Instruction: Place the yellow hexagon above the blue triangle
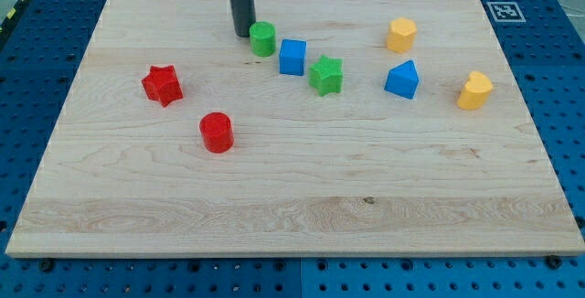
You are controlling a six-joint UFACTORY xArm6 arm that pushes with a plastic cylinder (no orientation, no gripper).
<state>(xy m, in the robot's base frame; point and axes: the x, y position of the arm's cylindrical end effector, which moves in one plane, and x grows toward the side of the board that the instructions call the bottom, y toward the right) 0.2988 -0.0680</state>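
The yellow hexagon (401, 35) sits near the view's top right, just above and slightly left of the blue triangle (402, 79), with a small gap between them. My tip (242, 33) stands far to their left near the board's top, touching or almost touching the left side of the green cylinder (263, 38).
A blue cube (292, 57) and a green star (325, 75) lie right of the green cylinder. A yellow heart-like block (474, 90) lies right of the blue triangle. A red star (163, 85) and a red cylinder (217, 133) lie at the left. The wooden board (292, 207) rests on a blue pegboard.
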